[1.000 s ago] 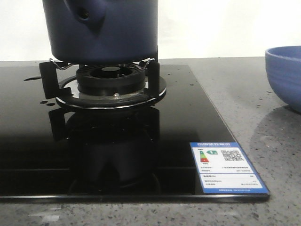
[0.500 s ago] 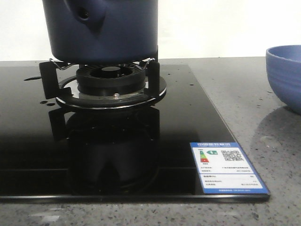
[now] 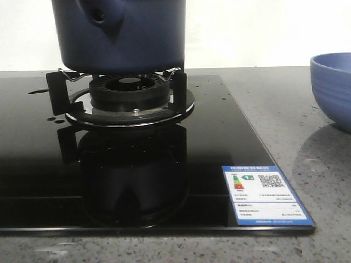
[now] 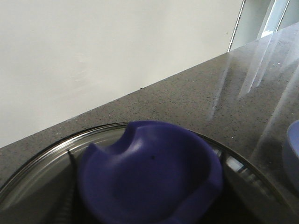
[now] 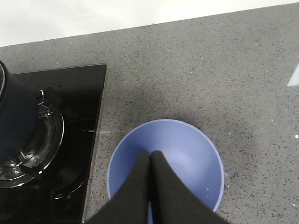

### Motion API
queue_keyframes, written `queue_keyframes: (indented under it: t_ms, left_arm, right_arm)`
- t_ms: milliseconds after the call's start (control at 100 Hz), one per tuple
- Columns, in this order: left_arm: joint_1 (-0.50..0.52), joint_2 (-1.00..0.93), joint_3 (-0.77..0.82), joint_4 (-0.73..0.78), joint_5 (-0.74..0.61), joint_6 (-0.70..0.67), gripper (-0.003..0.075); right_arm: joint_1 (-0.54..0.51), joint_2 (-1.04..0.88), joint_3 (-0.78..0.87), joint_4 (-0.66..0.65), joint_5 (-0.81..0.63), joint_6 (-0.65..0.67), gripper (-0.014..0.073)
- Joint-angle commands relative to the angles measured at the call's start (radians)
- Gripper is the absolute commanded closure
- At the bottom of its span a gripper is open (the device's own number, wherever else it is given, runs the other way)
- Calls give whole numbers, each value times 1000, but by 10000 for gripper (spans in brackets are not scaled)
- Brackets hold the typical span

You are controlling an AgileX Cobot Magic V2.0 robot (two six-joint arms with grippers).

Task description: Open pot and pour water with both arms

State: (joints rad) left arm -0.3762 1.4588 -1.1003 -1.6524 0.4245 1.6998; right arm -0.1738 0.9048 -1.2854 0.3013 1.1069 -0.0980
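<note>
The dark navy pot (image 3: 120,33) stands on the burner's pan support (image 3: 129,90), with its handle mount and small hole facing me. It also shows in the right wrist view (image 5: 14,121). In the left wrist view I look closely down on its glass lid (image 4: 42,163) and the lid's dark blue knob (image 4: 149,172). The left gripper's fingers are not clearly visible around the knob. My right gripper (image 5: 150,156) is shut and empty, hovering above the light blue bowl (image 5: 187,154).
The black glass cooktop (image 3: 33,164) carries a blue and white energy label (image 3: 263,194) at its front right corner. The light blue bowl (image 3: 334,87) stands on the grey speckled counter to the right of the cooktop. A white wall runs behind.
The pot has shifted very slightly to the right on the burner. Nothing else has visibly moved.
</note>
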Motion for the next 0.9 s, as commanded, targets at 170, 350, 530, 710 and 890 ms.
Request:
queue_keyframes:
  t_ms: [170,350,530,710,890]
  left_arm:
    - [-6,-23,-33,-67,-2,39,421]
    - [-6,-31,-33,-78,-26,39,230]
    - [-6,-110,-33,-92,-26,39,222]
    - [-6,-236,-31,-62,-52,-1,228]
    - [-2,-328,-4,17,-99,-50,243]
  right_arm:
    - [6,-9,-30,21,-60,-5,657]
    - [6,-9,-30,21,-66,-5,657]
    - [28,-9,-29,21,-106,-60,657]
    - [111,-33,19,17,-160,-118,657]
    - [147,-117,175,12,-267,-149,657]
